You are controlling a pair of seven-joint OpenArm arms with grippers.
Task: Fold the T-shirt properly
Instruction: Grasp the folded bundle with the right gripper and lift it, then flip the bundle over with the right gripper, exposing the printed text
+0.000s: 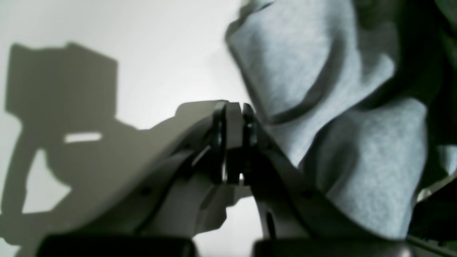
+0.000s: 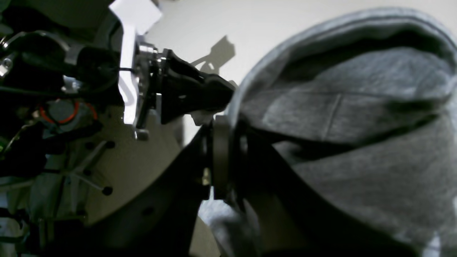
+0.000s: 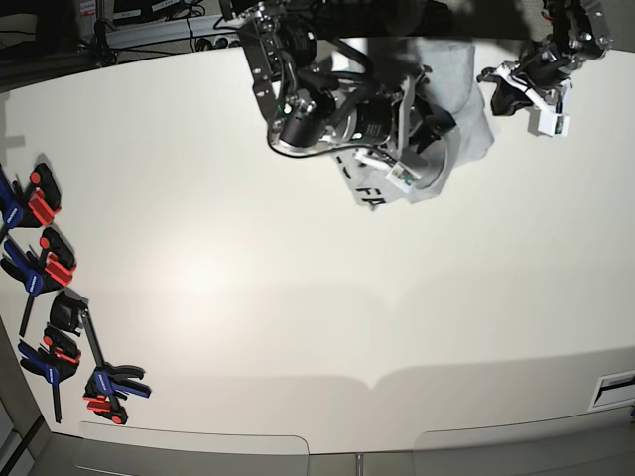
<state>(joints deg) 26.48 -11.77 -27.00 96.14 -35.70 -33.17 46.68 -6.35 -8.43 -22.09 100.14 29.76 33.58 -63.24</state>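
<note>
Gripping the T-shirt [image 1: 342, 117], only the right claw [image 2: 221, 142] holds grey cloth aloft.

Red-and-blue clamps [image 3: 50, 327] lie along the white table's [image 3: 298, 297] left edge; perhaps five.

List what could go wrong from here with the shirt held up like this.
1. The T-shirt hangs bunched from the right arm, so it may land creased rather than flat.
2. The right gripper appears to pinch only a thin edge of cloth; that edge could slip out.
3. The right gripper sits among folds and might catch extra layers.
</note>
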